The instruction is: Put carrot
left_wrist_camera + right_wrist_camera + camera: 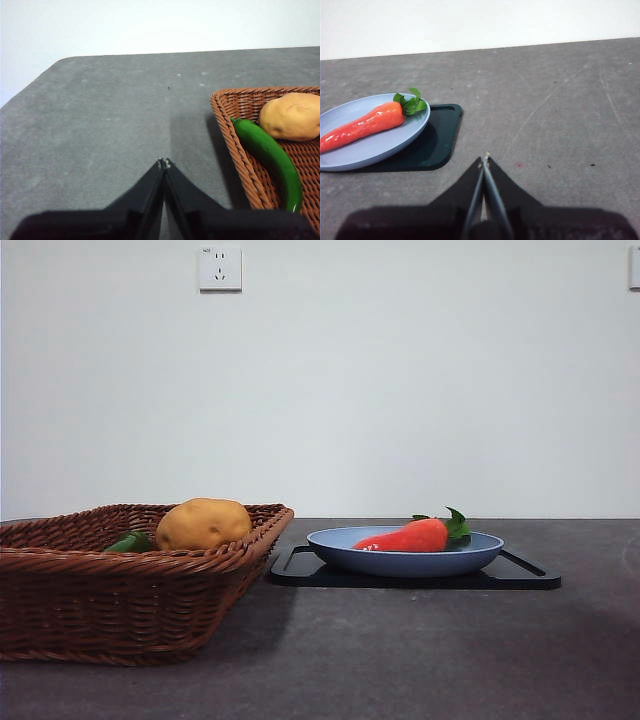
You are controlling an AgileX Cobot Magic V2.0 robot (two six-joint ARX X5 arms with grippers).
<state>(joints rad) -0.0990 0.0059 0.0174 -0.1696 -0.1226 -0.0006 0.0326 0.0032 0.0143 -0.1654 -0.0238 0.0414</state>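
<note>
The red-orange carrot with green leaves lies in a blue plate that sits on a black tray, right of the middle in the front view. It also shows in the right wrist view, lying in the plate. My right gripper is shut and empty over bare table, apart from the plate. My left gripper is shut and empty over bare table beside the wicker basket. Neither arm shows in the front view.
The brown wicker basket stands at the front left and holds a yellow-orange potato and a green pepper. Both show in the left wrist view, the potato and the pepper. A white wall runs behind the table.
</note>
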